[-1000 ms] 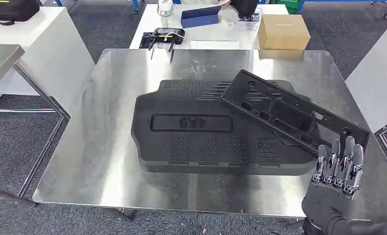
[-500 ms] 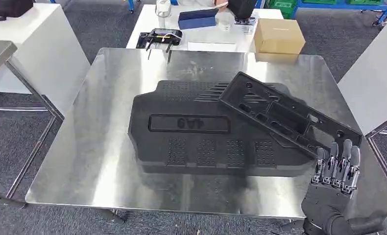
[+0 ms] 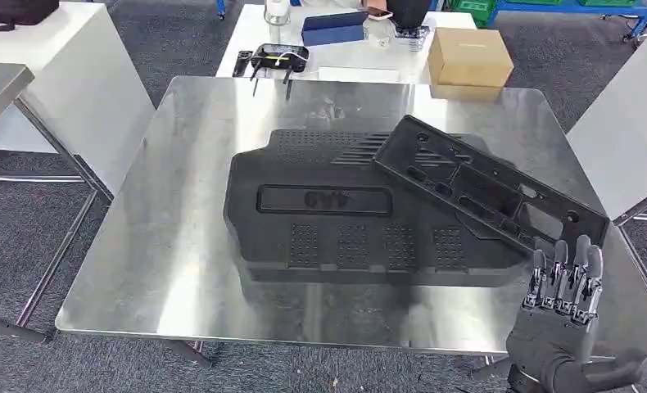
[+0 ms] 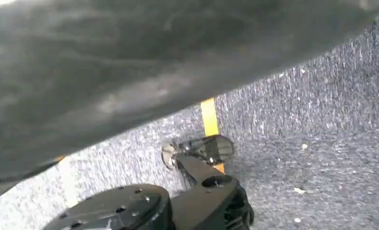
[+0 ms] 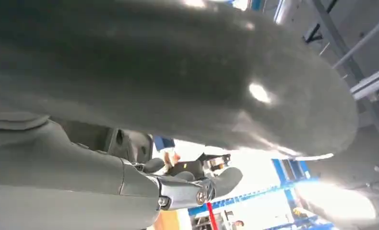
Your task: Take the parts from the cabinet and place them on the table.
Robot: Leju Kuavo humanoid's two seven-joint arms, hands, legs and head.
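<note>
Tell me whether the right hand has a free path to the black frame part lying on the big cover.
Probably yes. The right hand is raised, fingers apart and empty, just short of the black frame part's near end, which overhangs the large black cover. Nothing stands between them on the metal table.

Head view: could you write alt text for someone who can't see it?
Two black plastic parts lie on a metal table: a large flat cover with a narrow frame propped across its right end. The robot's right hand is raised, fingers straight, at the table's near right corner.
</note>
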